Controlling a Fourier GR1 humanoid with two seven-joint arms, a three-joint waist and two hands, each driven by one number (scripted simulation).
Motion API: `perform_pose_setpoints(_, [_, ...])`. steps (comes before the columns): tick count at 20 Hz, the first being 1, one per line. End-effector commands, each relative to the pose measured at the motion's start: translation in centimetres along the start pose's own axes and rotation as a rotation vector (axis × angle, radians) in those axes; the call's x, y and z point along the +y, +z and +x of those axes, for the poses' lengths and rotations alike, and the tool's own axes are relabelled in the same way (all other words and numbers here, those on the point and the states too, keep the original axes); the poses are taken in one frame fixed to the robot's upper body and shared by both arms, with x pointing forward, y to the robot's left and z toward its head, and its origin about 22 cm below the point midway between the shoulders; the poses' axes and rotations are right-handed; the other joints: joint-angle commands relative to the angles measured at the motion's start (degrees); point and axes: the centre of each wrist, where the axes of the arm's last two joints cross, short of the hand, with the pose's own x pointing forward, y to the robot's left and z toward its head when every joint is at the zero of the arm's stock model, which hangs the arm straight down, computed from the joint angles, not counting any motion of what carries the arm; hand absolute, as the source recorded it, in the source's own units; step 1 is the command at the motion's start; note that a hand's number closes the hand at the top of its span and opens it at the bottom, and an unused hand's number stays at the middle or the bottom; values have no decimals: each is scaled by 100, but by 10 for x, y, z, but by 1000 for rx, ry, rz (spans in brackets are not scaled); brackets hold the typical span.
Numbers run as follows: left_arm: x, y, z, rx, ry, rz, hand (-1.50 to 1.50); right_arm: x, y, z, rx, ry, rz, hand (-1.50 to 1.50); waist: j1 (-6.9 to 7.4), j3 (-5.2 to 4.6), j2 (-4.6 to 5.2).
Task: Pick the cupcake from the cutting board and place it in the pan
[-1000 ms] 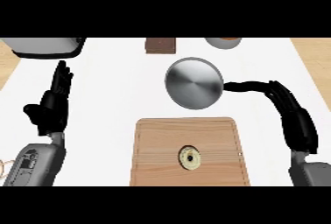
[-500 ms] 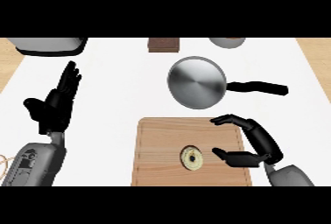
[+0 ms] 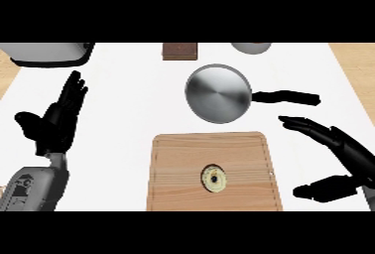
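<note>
Looking down in the head view, the pan point(image 3: 218, 93) sat at upper centre of the frame with nothing in it, its black handle point(image 3: 287, 96) pointing right. Below it, the cutting board point(image 3: 214, 171) carried the cupcake point(image 3: 213, 177) near its middle. The right hand point(image 3: 338, 158), at lower right just beside the board's edge, had fingers extended and thumb spread, holding and touching nothing. The left hand point(image 3: 55, 120) rested open at the left, fingers up. Along the top edge stood a brown block point(image 3: 180, 50).
</note>
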Motion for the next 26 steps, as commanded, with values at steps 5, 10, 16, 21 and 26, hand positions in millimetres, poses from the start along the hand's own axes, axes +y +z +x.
perform_pose_setpoints(5, [6, -11, 6, 0, -7, -2, 0, -48, -41, 94, 79, 217, 193, -150, -22, -8, 15])
perform_pose_setpoints(10, [16, -4, 6, -10, 10, -8, 0, -28, -54, 114, 60, 281, 158, -150, 33, 4, 27])
perform_pose_setpoints(16, [7, -6, 6, 7, 16, -12, 0, -3, -92, 138, 71, 221, 239, -150, 54, 3, 29])
perform_pose_setpoints(21, [-8, -1, 6, 5, 8, -12, 0, 24, -96, 137, 43, 146, 326, -150, 42, 6, 30])
perform_pose_setpoints(26, [-16, -6, -4, -1, 12, -11, 0, 49, -98, 148, 113, 204, 334, -150, 26, 5, 31])
